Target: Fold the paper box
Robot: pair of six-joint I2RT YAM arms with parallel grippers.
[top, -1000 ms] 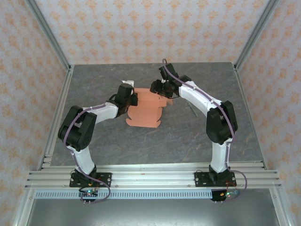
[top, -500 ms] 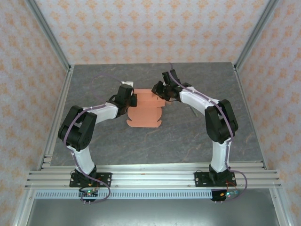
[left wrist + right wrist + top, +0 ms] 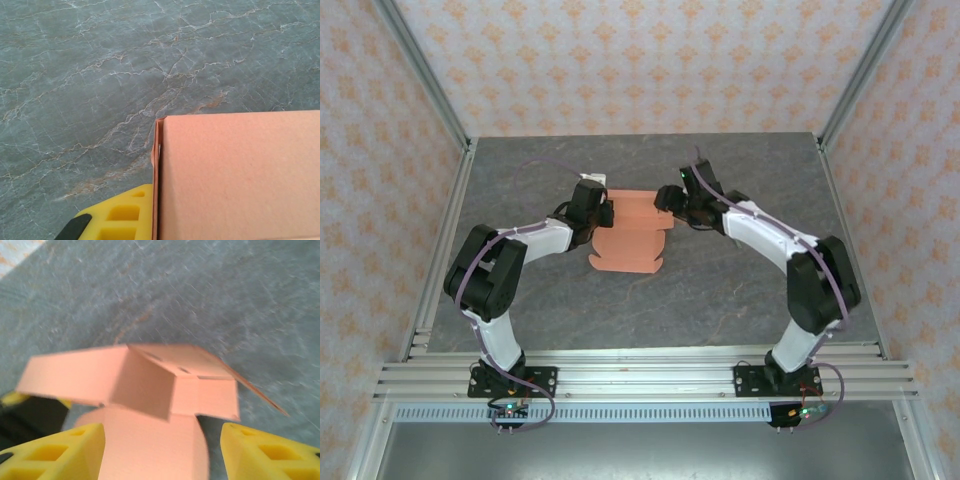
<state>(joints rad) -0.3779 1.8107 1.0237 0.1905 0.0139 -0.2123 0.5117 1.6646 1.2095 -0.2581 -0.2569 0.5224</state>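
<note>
Two grippers at a half-folded paper box

The salmon paper box (image 3: pixel 630 240) lies mid-desk (image 3: pixel 740 290), its rounded tab pointing to 6 o'clock and its 12 o'clock end folded up off the grey surface. My left gripper (image 3: pixel 598 213) sits at the box's 10 o'clock edge, pressed together and pinching the card; from that wrist I see a doubled card edge right against one yellow finger (image 3: pixel 117 217). My right gripper (image 3: pixel 670 200) is at the box's 2 o'clock corner, spread wide, a yellow finger (image 3: pixel 60 452) on either side of the card, neither touching it. A raised flap stands just beyond them.
</note>
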